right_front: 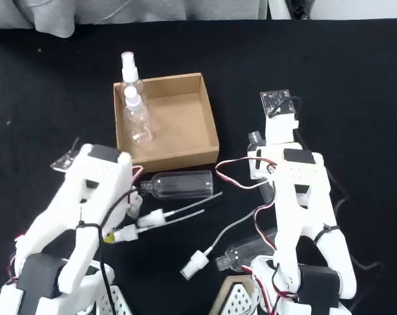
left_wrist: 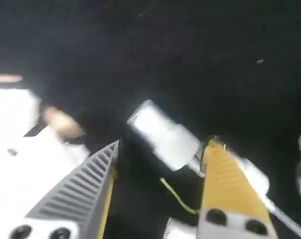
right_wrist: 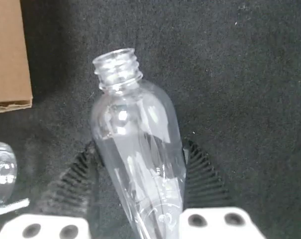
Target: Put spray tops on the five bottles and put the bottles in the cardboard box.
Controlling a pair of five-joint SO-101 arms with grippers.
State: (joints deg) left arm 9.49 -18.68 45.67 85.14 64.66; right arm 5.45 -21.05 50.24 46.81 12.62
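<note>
Holding two clear spray-topped plastic bottles (right_front: 138,121) along one wall, the brown cardboard box (right_front: 182,118) sits mid-table; the right gripper (right_wrist: 140,149) clamps an uncapped clear bottle (right_wrist: 118,67), while the left gripper (left_wrist: 163,144) gapes around a white spray top (left_wrist: 160,130).

Black-covered table (right_front: 355,79) bears the cardboard box (right_front: 178,159). An uncapped bottle (right_front: 182,184) lies on its side just beside the box front. Spray tops (right_front: 197,262) lie near it. A second bottle (right_front: 245,252) lies on its side farther forward.
</note>
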